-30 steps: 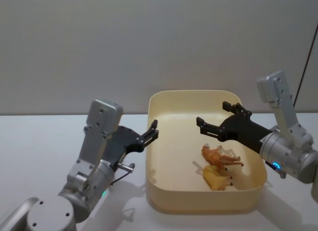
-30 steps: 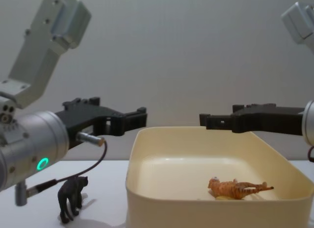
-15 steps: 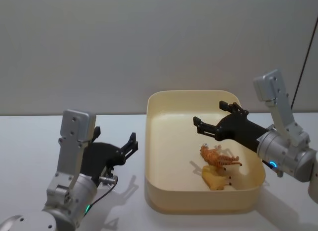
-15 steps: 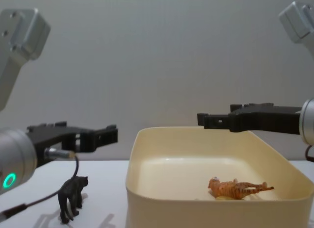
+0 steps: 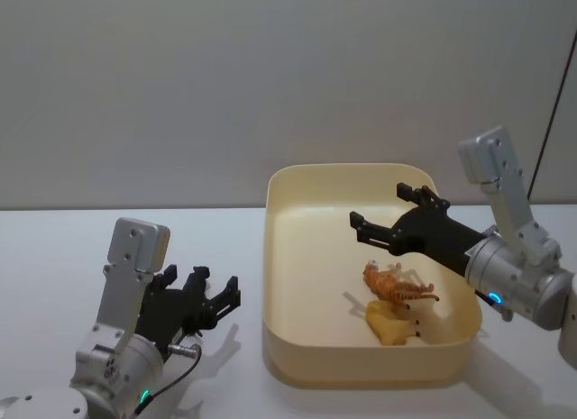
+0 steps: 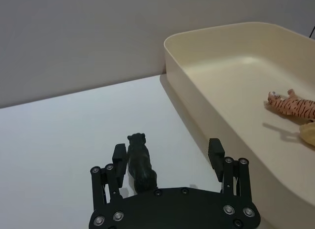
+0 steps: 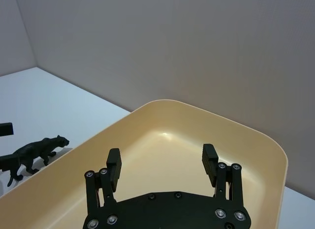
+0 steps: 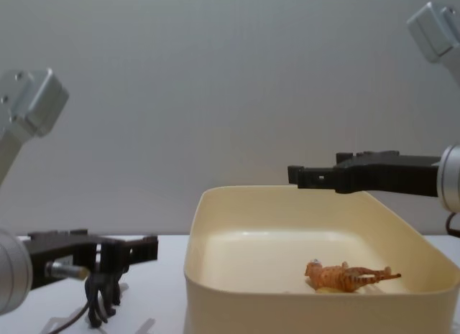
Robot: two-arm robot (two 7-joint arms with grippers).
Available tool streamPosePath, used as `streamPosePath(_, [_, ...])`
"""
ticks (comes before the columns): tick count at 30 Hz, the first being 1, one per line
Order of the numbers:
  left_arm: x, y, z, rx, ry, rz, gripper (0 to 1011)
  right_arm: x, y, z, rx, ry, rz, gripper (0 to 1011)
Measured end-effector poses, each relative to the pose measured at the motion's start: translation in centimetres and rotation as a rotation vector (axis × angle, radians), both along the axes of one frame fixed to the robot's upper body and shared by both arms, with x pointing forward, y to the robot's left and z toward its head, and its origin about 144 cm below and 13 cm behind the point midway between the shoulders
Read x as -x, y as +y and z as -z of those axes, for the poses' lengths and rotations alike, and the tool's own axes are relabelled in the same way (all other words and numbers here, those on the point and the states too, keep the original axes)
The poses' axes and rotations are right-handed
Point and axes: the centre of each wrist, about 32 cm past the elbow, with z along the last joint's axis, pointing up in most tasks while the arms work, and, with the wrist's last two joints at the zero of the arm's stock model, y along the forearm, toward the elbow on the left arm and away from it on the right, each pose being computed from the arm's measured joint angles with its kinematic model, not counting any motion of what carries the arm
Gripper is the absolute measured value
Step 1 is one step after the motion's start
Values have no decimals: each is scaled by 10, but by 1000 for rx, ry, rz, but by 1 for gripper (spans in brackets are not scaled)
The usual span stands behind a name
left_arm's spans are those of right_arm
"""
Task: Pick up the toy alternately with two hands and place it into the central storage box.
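Note:
A black panther toy [image 6: 140,166] stands on the white table left of the cream-yellow storage box [image 5: 347,170]. My left gripper [image 6: 167,155] is low over the table, open, with the panther not yet between its fingers. The chest view shows the left gripper [image 8: 129,251] just above the panther [image 8: 99,297]. My right gripper [image 5: 380,207] hovers open and empty over the box. An orange tiger toy [image 5: 397,286] and a yellow toy [image 5: 389,322] lie inside the box.
The box wall [image 6: 206,106] runs close beside the left gripper. The white table [image 6: 64,125] is bare around the panther. A grey wall stands behind the table. In the right wrist view the panther [image 7: 32,152] stands outside the box rim [image 7: 216,121].
My left arm has pulled back from the box rim and dropped toward the table, bringing its open fingers above the black panther. The right arm has hardly moved.

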Motion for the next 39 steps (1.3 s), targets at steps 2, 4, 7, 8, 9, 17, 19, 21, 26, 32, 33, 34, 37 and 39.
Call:
streamPosePath(2, [-2,3,2,-2,20,2,1001,0,0,0,0,0,0,1001])
streamPosePath(4, [-3,4,4,-2,31,3,1001,0,0,0,0,0,0,1001])
streamPosePath(7, [-6,8,7,2,57,2,1001,0,0,0,0,0,0,1001])
streamPosePath(8, [-7,9,8,5,62,3,1001,0,0,0,0,0,0,1001])
streamPosePath(9, [-7,9,9,7,65,2,1001,0,0,0,0,0,0,1001])
streamPosePath(17, [-15,14,17,43,103,-17,1001,0,0,0,0,0,0,1001])
streamPosePath(19, [-16,15,19,51,108,-22,1001,0,0,0,0,0,0,1001])
streamPosePath(21, [-18,16,21,63,114,-29,1001,0,0,0,0,0,0,1001])
streamPosePath(26, [-23,18,26,87,122,-46,1001,0,0,0,0,0,0,1001])
streamPosePath(32, [-27,20,30,111,129,-64,981,0,0,0,0,0,0,1001])
streamPosePath(33, [-28,20,31,115,129,-66,944,0,0,0,0,0,0,1001])
streamPosePath(34, [-28,21,31,117,130,-68,931,0,0,0,0,0,0,1001])
streamPosePath(37, [-30,21,32,123,132,-73,860,0,0,0,0,0,0,1001])
streamPosePath(39, [-30,21,33,126,133,-75,818,0,0,0,0,0,0,1001])
